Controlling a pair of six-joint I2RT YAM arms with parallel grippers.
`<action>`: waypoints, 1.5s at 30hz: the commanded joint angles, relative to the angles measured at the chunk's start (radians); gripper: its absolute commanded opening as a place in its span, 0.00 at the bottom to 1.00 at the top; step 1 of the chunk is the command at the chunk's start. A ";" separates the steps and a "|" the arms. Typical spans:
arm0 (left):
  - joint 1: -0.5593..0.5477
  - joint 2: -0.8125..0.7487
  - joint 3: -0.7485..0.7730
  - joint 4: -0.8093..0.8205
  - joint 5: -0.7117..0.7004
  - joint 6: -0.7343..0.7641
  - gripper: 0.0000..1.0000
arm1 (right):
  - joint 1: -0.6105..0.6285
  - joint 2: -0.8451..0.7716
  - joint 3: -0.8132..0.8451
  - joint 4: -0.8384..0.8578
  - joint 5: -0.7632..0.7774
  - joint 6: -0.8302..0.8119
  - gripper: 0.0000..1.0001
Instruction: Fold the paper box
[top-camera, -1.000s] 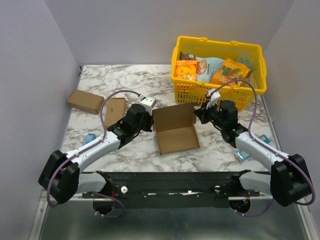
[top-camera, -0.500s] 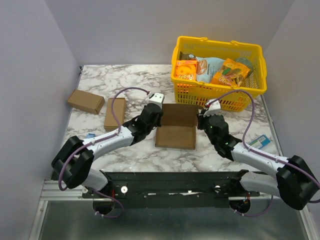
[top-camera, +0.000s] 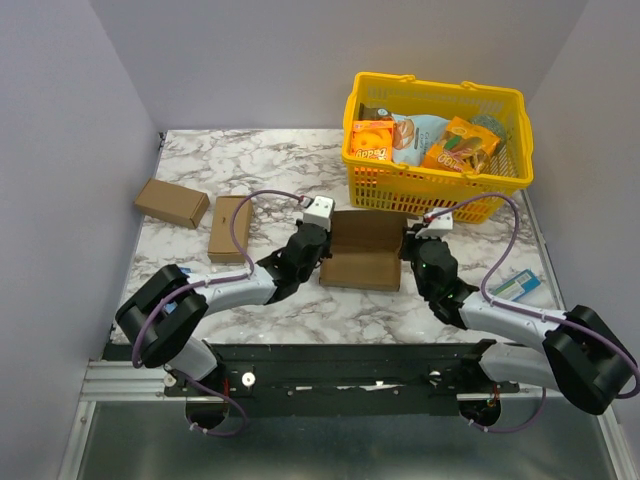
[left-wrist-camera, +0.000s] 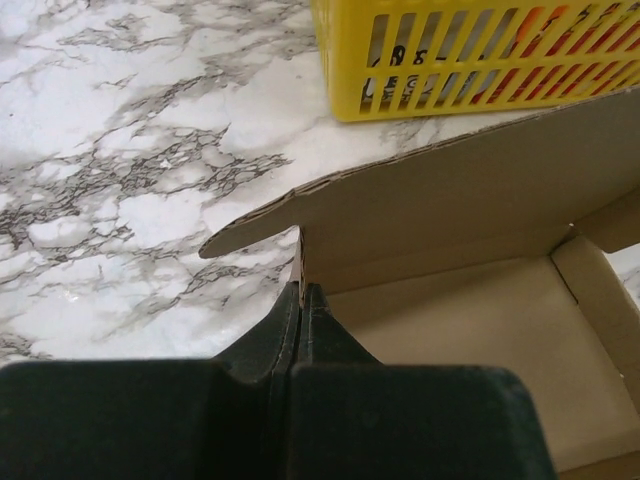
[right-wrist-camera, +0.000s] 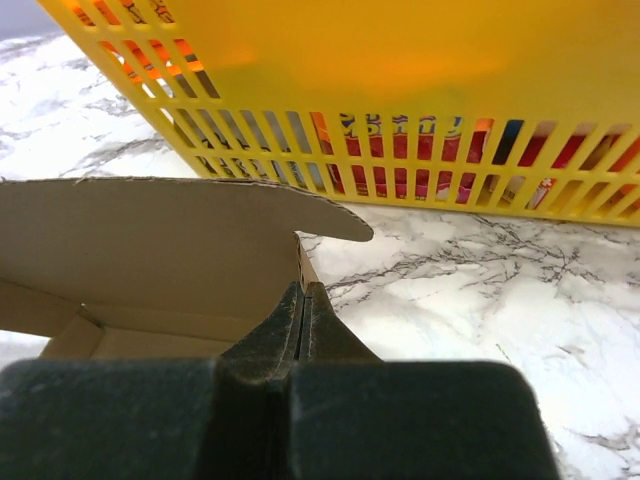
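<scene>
The paper box (top-camera: 362, 266) is plain brown cardboard and lies open in the middle of the table. Its lid panel stands up at the far side, towards the basket. My left gripper (top-camera: 323, 254) is shut on the box's left side wall. In the left wrist view the black fingertips (left-wrist-camera: 302, 292) pinch that wall's edge, with the box floor (left-wrist-camera: 470, 330) to their right. My right gripper (top-camera: 404, 250) is shut on the right side wall. In the right wrist view its tips (right-wrist-camera: 303, 290) clamp the wall, under the lid's rounded flap (right-wrist-camera: 150, 235).
A yellow plastic basket (top-camera: 372, 185) full of snack packets stands right behind the box (right-wrist-camera: 420, 150) (left-wrist-camera: 340, 60). Two smaller cardboard boxes (top-camera: 172, 203) (top-camera: 230, 228) lie at the left. A blue-and-white packet (top-camera: 520, 284) lies near the right edge.
Both arms have moved to the right, the left one slightly forward and the right one slightly back, turning the box square-on and carrying it a little towards the basket. The lid now stands more upright. Both grippers stayed shut.
</scene>
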 joint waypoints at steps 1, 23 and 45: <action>-0.058 0.048 -0.040 0.157 0.017 -0.013 0.00 | 0.034 0.006 -0.042 0.092 -0.019 0.084 0.01; -0.139 0.027 -0.226 0.175 -0.058 -0.076 0.00 | 0.148 -0.132 -0.105 -0.288 0.067 0.346 0.01; -0.204 0.100 -0.258 0.120 -0.216 -0.075 0.00 | 0.194 -0.566 -0.094 -0.810 -0.152 0.422 0.75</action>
